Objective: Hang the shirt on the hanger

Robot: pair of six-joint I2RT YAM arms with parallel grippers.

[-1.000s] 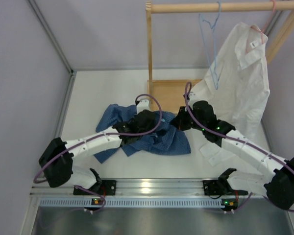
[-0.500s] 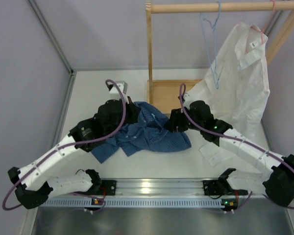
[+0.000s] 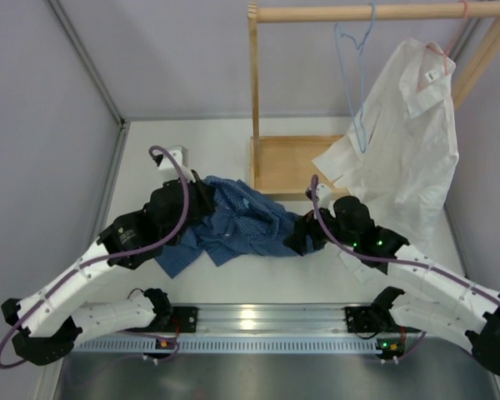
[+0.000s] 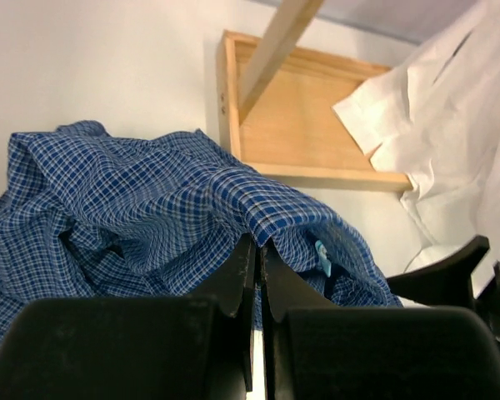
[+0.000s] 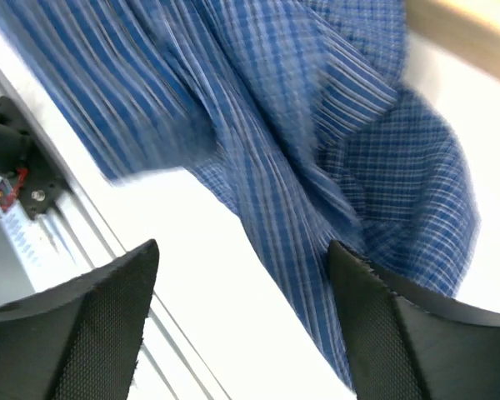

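The dark blue checked shirt [image 3: 242, 223] lies crumpled on the white table in front of the wooden rack. My left gripper [image 3: 210, 200] is shut on a raised fold of the shirt [image 4: 133, 192], and in the left wrist view the pinch [image 4: 257, 243] holds cloth between closed jaws. My right gripper [image 3: 295, 240] stands open at the shirt's right edge. In the right wrist view its gripper [image 5: 243, 260] has wide jaws, with blurred shirt cloth [image 5: 317, 125] just beyond them and nothing held. The light blue hanger [image 3: 355, 79] hangs bare on the rail.
A white collared shirt [image 3: 412, 137] hangs on a pink hanger [image 3: 452, 40] at the right of the wooden rail [image 3: 358, 12]. The rack's post [image 3: 254, 92] and wooden base [image 3: 287, 162] stand behind the blue shirt. Metal rails run along the near table edge [image 3: 250, 321].
My right gripper has opened, let go of the shirt and drawn back toward the near edge. My left gripper, still shut on the cloth, has lifted it up and to the left.
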